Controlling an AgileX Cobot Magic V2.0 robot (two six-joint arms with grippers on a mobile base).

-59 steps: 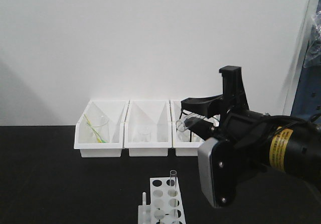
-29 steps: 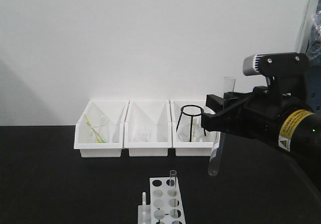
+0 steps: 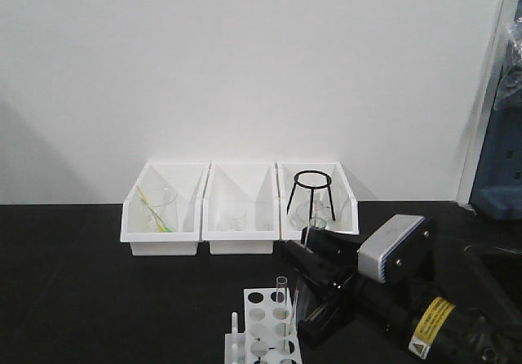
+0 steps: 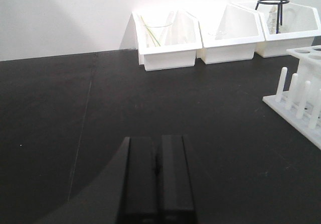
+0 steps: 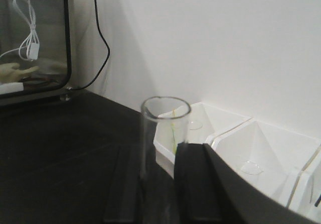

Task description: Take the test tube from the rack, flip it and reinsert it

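The white rack (image 3: 263, 333) stands at the front edge of the black table, with one clear test tube (image 3: 281, 292) upright in a far hole. My right gripper (image 3: 316, 286) is low, just right of the rack, and is shut on a second clear test tube (image 3: 317, 225) with its open rim up. In the right wrist view that tube (image 5: 164, 128) stands between the two black fingers (image 5: 195, 179). My left gripper (image 4: 156, 144) is shut and empty over bare table, left of the rack (image 4: 300, 99) and its pegs. The left gripper is out of the front view.
Three white open-front bins (image 3: 241, 232) line the back wall. The left one holds a beaker with a green stick (image 3: 155, 209), the right one a black wire tripod (image 3: 312, 191). A glass-fronted cabinet with cables (image 5: 32, 43) shows in the right wrist view.
My right arm came down from beside the right bin to the rack's right side, holding the test tube all along, rim up from 0.5 s ago on. The tube in the rack has not moved.
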